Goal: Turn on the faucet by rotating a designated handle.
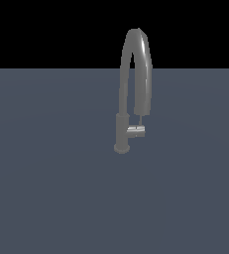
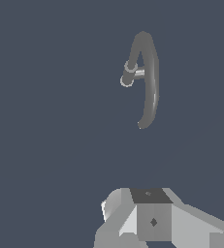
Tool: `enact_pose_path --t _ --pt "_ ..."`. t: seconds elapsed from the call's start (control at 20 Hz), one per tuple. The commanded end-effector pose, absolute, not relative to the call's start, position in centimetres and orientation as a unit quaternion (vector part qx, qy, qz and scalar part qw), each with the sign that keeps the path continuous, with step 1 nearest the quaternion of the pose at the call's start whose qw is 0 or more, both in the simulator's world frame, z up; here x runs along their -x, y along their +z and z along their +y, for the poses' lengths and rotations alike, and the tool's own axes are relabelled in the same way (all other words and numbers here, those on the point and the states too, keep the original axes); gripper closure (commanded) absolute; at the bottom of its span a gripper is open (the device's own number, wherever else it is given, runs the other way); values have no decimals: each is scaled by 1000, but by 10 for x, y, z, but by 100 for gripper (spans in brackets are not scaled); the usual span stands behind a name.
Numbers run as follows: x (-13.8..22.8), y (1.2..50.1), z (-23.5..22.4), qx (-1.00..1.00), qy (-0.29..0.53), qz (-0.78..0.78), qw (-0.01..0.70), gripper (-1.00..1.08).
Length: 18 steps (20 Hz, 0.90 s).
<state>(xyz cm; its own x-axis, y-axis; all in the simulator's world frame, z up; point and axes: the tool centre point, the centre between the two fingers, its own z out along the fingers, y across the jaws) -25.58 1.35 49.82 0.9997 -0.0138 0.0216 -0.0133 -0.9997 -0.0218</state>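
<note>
**Faucet stands alone on a wide grey surface, gripper well away from it**

The surface (image 1: 46, 188) is a flat, uniform slate-grey plane that fills the lower part of the exterior view and runs off both sides and the near edge. Its far edge is a straight horizontal line, with plain black above it. Wide bare ground lies on every side of the faucet, most of it toward the exterior view's left and toward the camera.

The faucet (image 1: 122, 126) stands upright a little to the exterior view's right of centre, on a small round base that rests on the surface. Its thick lower column rises into a tall arched spout that crosses above the far edge line, then curves back down and ends just above the handle.

The handle (image 1: 137, 130) is a short, lighter-grey stub that projects level from the lower column toward the exterior view's right, below the spout's downward end and clear of the surface.

In the wrist view the faucet (image 2: 150, 77) and the handle (image 2: 139, 74) lie well apart from the arm's pale grey body, with bare surface between. The gripper does not appear in the exterior view, and its fingers are out of frame, so I cannot tell whether it is released or clenched.
</note>
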Motion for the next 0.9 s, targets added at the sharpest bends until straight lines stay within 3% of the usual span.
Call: enact_pose_path --t 0.0,0.85 --pt "256 498 14 1000 -11 7 11 108" --pt "215 492 9 997 37 51 53 108"
